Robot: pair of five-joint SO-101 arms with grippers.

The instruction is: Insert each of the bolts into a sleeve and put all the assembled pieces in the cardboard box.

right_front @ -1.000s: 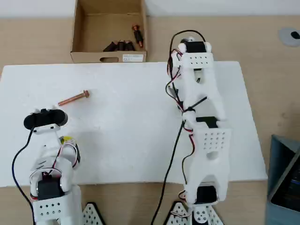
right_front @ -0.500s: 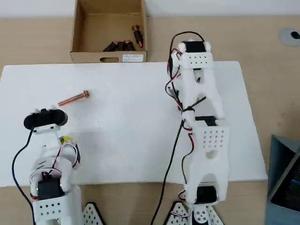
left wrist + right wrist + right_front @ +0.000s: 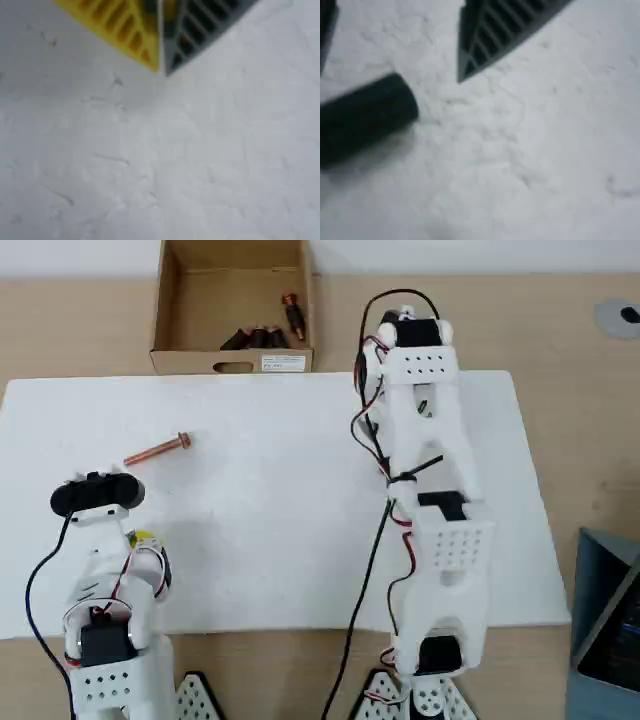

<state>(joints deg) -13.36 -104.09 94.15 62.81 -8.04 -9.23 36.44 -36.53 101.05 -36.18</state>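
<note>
White mat covers most of the wood table. Right arm is stretched long toward the mat's far edge. Left arm is folded up at the near corner.

Cardboard box sits off the mat's far edge, well away from both sets of fingers. Several assembled pieces lie against its near wall.

Loose copper bolt lies flat on the mat, ahead of the left arm's head, near it but not touching.

Right gripper: jaws spread wide, holding nothing. One dark ribbed finger has its tip on or just above the mat; the other is only a dark sliver at the frame edge. Black sleeve lies on its side on the mat, just past the fingertips and roughly in line with the gap, touching neither.

Left gripper: yellow finger and grey one pressed tip to tip, nothing between them, bare mat right under the tips.
</note>
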